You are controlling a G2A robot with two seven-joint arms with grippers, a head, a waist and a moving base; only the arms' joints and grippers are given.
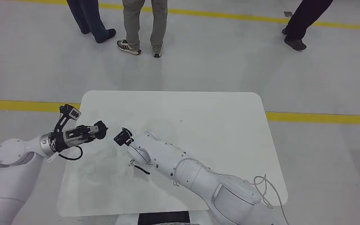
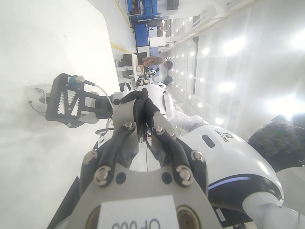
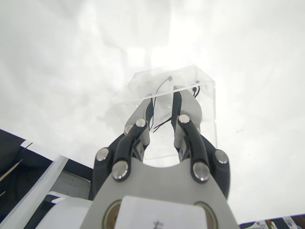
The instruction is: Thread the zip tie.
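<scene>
One white worktop (image 1: pixel 225 129) carries everything, and both arms come in over the part of it nearest the robot's left. A clear box (image 3: pixel 207 110) stands on the worktop, open at the top, and it also shows past the right arm in the left wrist view (image 2: pixel 35 91).

The right gripper (image 3: pixel 164 96) hangs over the box with its jaws open and its tips at the rim. In the top view this gripper (image 1: pixel 121 136) sits just beside the left gripper (image 1: pixel 101 129), the left one pointing toward the right arm and this one down at the box, the two apart. The left gripper (image 2: pixel 140 96) has its jaws pressed together. A thin dark strand runs back from them toward the wrist; I cannot tell whether it is a tie.

Several black zip ties lie in the box. One zip tie (image 3: pixel 162 85) has its head toward the far wall, with its strap curving back toward one right finger (image 3: pixel 149 110). A second tie (image 3: pixel 163 123) lies slantwise across the gap between the fingers, its long axis roughly crosswise to them. Two more heads (image 3: pixel 195 88) sit in a far corner, straps too thin to follow.
</scene>
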